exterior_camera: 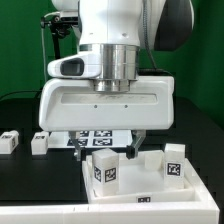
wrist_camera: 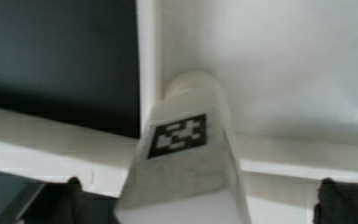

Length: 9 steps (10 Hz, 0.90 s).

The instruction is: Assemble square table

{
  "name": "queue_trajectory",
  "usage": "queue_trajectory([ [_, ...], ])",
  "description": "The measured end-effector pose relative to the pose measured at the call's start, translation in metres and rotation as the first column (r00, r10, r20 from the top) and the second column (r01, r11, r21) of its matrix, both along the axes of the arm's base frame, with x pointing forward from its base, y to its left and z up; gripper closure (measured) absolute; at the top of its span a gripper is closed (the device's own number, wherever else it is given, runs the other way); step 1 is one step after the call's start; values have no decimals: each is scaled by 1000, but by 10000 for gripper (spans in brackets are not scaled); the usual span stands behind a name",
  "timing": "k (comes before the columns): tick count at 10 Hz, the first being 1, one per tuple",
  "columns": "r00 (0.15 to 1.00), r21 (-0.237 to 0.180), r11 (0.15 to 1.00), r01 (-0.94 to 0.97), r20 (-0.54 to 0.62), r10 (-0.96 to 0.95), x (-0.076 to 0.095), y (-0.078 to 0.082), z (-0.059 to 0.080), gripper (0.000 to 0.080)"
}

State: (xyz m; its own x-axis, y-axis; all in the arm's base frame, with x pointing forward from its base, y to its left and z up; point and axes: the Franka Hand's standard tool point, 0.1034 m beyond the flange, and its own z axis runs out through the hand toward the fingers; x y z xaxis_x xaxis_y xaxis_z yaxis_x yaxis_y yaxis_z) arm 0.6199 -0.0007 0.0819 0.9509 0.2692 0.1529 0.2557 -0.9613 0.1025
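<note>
One tagged leg (wrist_camera: 181,140) between wide-open jaws.
The gripper (wrist_camera: 197,198) straddles it, only dark fingertips (wrist_camera: 60,197) showing. The arm hides part of the table top (exterior_camera: 195,190), cropped below; two loose legs (exterior_camera: 38,143) lie off it, toward the exterior view's left.

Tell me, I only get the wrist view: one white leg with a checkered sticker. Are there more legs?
Observer: Yes. One loose leg and another loose leg lie on the dark table, toward the exterior view's left.
Operator: Any standing on the table top?
Observer: Two. On the white table top there is a standing leg near the middle and a second standing leg toward the exterior view's right.
Operator: What's beyond them?
Observer: The marker board, flat on the table, with several stickers.
</note>
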Motion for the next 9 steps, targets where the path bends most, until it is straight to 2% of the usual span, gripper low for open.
queue_trajectory([
  [1,999,-10,999,-46,-2,46,0,-2,1,159],
  [2,1000,-7,1000,-30,-2,30,0,-2,0,318],
  [3,1000,-5,1000,-20,-1,20,0,-2,0,318],
  [4,1000,-2,1000,-5,0,5,0,-2,0,514],
  [6,1000,4,1000,22,2,-22,0,-2,0,514],
  [9,964,52,963,266,10,-266,0,-2,0,514],
])
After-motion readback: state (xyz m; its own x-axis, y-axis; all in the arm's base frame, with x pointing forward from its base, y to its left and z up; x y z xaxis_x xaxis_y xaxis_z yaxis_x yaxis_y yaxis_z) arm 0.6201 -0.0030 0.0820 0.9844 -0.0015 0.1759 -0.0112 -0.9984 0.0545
